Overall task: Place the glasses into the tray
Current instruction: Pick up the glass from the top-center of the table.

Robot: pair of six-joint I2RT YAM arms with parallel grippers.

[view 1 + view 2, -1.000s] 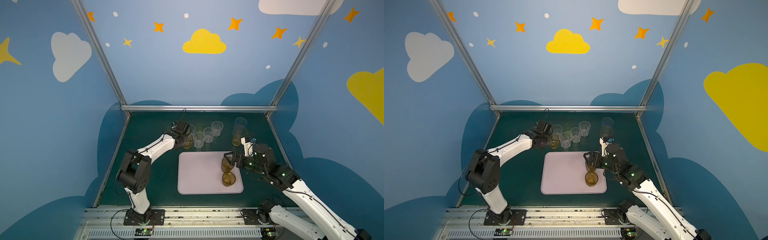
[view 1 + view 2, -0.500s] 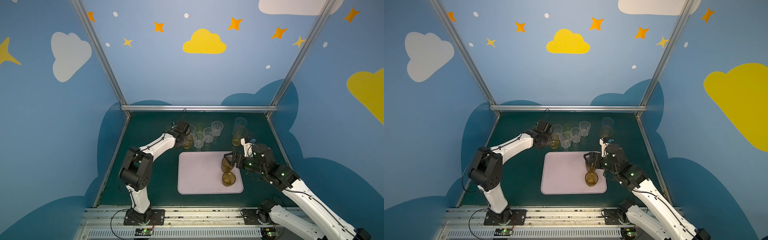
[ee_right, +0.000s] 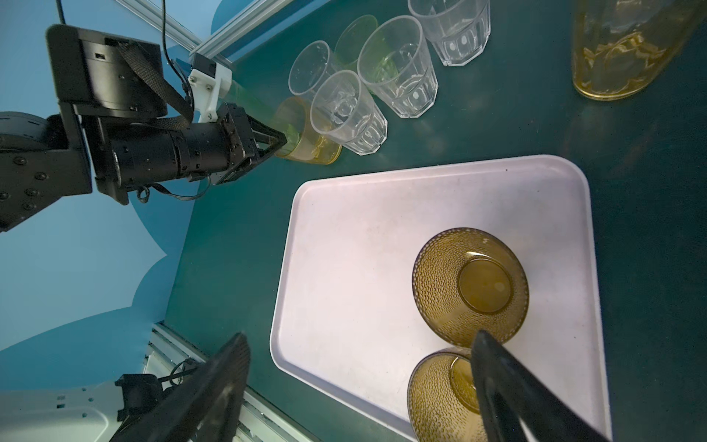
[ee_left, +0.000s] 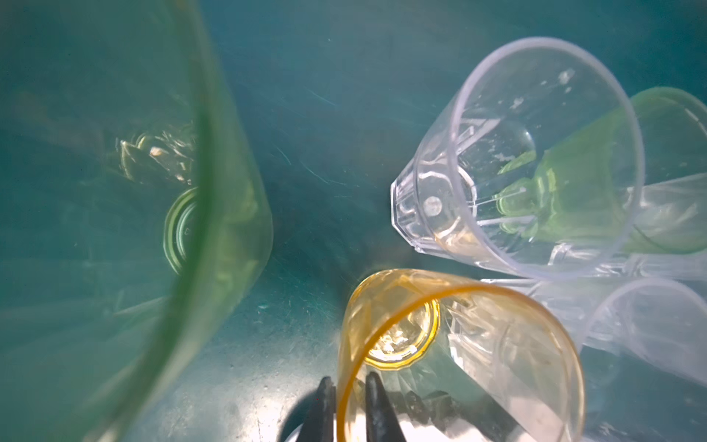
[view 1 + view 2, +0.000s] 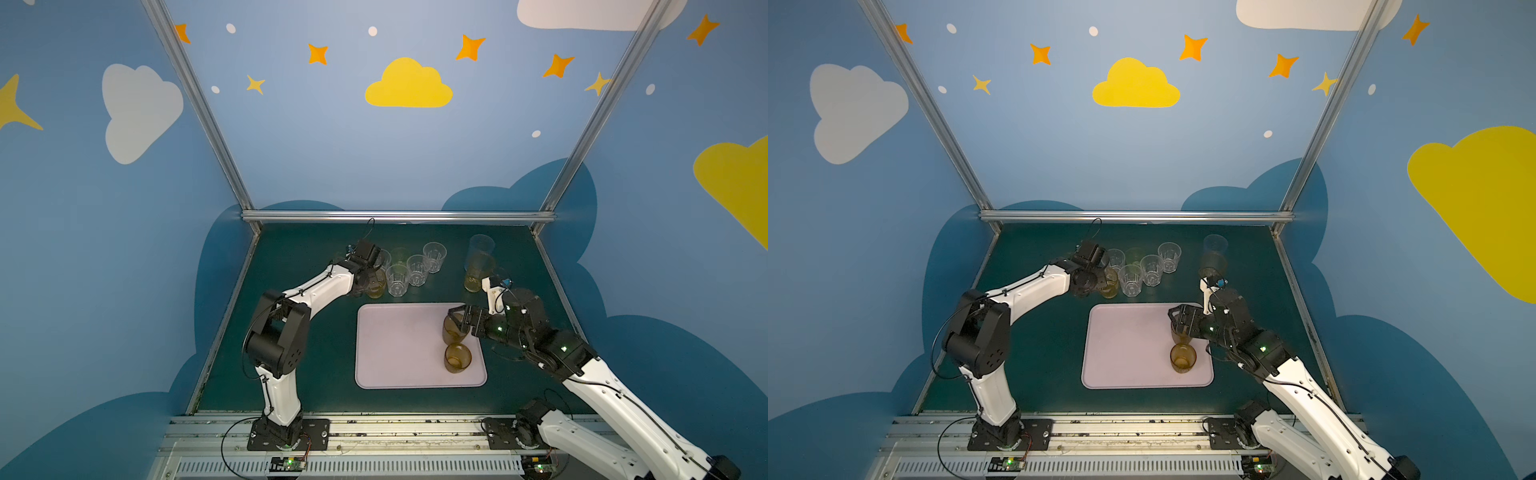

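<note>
**Grasp step of tray loading.** The tray (image 5: 399, 345), a flat, matt lilac-pink rectangle with rounded corners and a low raised rim, lies beneath the right gripper (image 5: 457, 320). That gripper's jaws stand wide apart and hold nothing. A tall green glass (image 4: 214, 191), smooth-walled and blurred by nearness, rises just beside the left gripper (image 4: 349, 382). A tall amber glass (image 3: 627, 57) stands off the tray, well ahead of the right gripper. Two brown glasses (image 3: 470, 287), squat and translucent with dimpled walls, stand upright and close together on the tray, directly under the right gripper. The clear faceted glasses (image 3: 398, 69), glossy with angular bases, crowd just beyond the left gripper, off the tray. The short amber glass (image 4: 459, 344), likewise faceted, stands on the dark green mat (image 5: 316, 340). The left gripper's fingers (image 4: 377, 405) are closing on its thin rim wall, one inside and one outside. As judged, this is the third glass. The next move calls for a straight lift clear of the close-packed neighbours, then a carry to bare tray. A slick wall pinched at one edge may swivel.
</note>
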